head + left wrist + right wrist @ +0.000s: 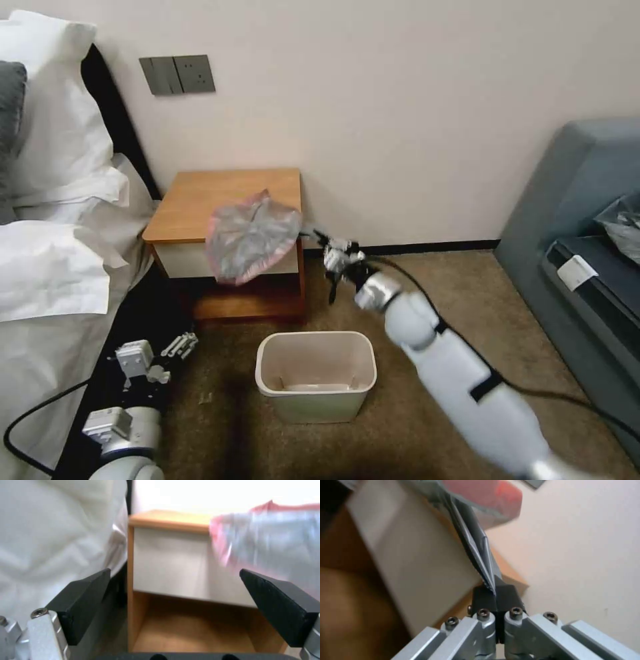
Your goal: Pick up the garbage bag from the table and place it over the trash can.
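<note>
The garbage bag (pixel 252 237) hangs in the air in front of the table (pixel 213 193), spread out and wrinkled, with pink edges. My right gripper (pixel 308 235) is shut on its right corner, just off the table's front right corner. In the right wrist view the film (pixel 476 547) runs pinched up from the closed gripper (pixel 494 592). The trash can (pixel 313 400) stands upright on the carpet below and in front of the bag. My left gripper (pixel 180 345) waits open low beside the bed; in the left wrist view this gripper (pixel 174 572) faces the table (pixel 163 520) and the bag (pixel 266 537).
A bed with white pillows and sheets (pixel 53 200) runs along the left. At the right stands a grey sofa (pixel 587 233). Wall sockets (pixel 177 73) sit above the table. A black cable (pixel 567 400) trails from my right arm over the carpet.
</note>
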Controlling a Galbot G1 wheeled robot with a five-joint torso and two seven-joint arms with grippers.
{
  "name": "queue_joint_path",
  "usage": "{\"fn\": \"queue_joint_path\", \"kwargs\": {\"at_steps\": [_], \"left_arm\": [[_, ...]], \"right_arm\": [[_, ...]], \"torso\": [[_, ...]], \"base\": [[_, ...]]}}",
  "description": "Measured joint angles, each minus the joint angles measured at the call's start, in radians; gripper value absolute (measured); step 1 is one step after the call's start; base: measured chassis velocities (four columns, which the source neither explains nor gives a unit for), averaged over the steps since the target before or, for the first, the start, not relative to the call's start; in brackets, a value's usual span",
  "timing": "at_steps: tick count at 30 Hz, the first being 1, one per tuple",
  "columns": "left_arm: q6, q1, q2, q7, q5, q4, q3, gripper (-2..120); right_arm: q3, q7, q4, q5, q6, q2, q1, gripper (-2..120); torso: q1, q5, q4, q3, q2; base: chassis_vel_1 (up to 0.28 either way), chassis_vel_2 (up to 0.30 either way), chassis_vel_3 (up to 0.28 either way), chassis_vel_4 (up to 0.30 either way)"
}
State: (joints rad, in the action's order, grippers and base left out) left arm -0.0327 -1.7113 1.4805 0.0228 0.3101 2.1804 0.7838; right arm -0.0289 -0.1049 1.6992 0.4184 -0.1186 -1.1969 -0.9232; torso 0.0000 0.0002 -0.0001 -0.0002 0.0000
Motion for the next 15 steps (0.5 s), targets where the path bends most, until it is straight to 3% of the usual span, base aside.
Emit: {"fn": "queue_joint_path", "kwargs": {"at_steps": [5, 15], "left_arm": [[0.011, 0.003, 0.012, 0.005, 0.023, 0.039, 0.011, 97], [0.007, 0.002, 0.017, 0.01, 0.025, 0.017, 0.006, 98]], "right_arm": [[0.021, -0.015, 0.09, 0.015, -0.002, 0.035, -0.116, 0], [0.05, -0.015, 0.137, 0.116, -0.069, 0.07, -0.329, 0]], "torso": [[0.0, -0.0001, 0.0001, 0.0, 0.0], [0.0, -0.0002, 0.0001, 0.0, 0.0]], "base": [[0.0, 0.0, 0.0, 0.0], [0.0, 0.0, 0.0, 0.0]]}}
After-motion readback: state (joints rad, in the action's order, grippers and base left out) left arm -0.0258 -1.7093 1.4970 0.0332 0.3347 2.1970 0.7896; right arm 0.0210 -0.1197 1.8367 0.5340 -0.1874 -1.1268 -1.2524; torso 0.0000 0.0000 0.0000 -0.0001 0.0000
